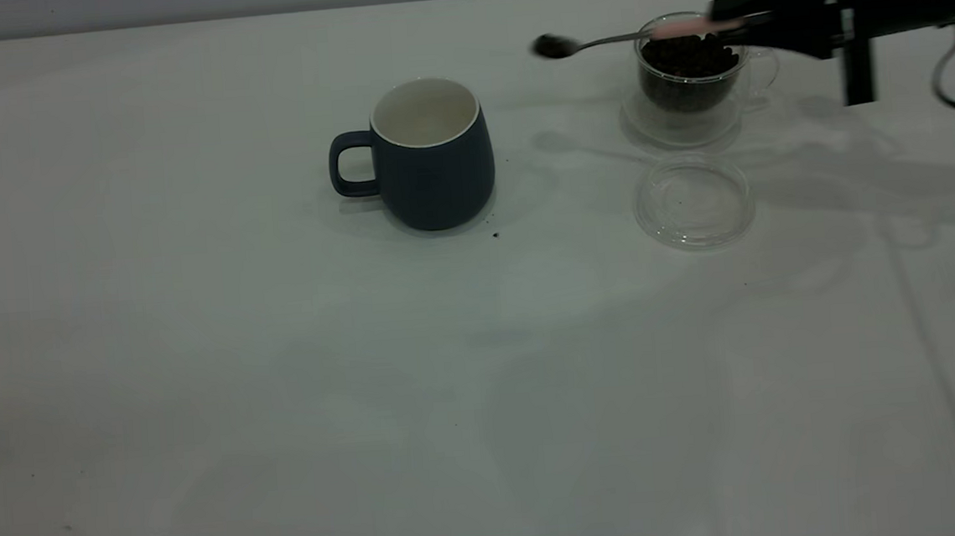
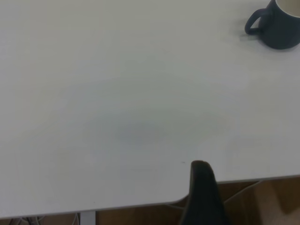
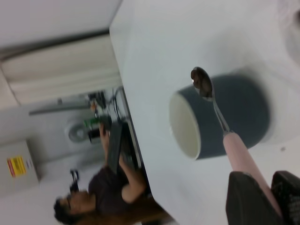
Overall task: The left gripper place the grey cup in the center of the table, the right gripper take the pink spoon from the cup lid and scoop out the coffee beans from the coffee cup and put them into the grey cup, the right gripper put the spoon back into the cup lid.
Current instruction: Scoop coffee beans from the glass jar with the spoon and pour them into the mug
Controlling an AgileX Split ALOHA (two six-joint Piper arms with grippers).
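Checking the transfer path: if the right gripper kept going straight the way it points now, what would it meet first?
Probably the grey cup. The right gripper, shut on the pink spoon above the coffee cup, points toward it; in the right wrist view the bowl lines up with it. Depth is unclear, so the spoon may pass over the rim.

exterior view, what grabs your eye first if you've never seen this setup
The grey cup stands alone mid-table, its white inside looking empty. At the far right, the right gripper holds the pink spoon level by its handle above the coffee cup heaped with dark coffee beans. The clear cup lid lies just in front.
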